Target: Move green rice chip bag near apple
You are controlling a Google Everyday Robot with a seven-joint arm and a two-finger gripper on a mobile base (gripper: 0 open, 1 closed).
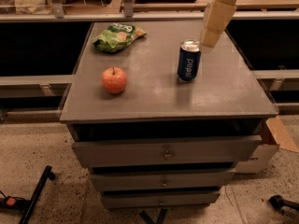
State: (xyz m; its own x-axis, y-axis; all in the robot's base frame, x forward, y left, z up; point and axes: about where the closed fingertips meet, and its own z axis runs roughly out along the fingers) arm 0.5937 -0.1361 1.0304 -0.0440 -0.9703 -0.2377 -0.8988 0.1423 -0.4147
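The green rice chip bag (118, 37) lies at the back left of the grey cabinet top (154, 101). The orange-red apple (114, 80) sits at the front left, well in front of the bag. My gripper (211, 35) hangs from the arm at the top right, above the back right of the top, just behind and right of the blue Pepsi can (188, 61). It is far from the bag and holds nothing that I can see.
The cabinet has three drawers (163, 152) below; the top one stands slightly out. A cardboard box (268, 146) is at the right on the floor. Black stand legs (32, 195) lie at the lower left. Shelving runs behind.
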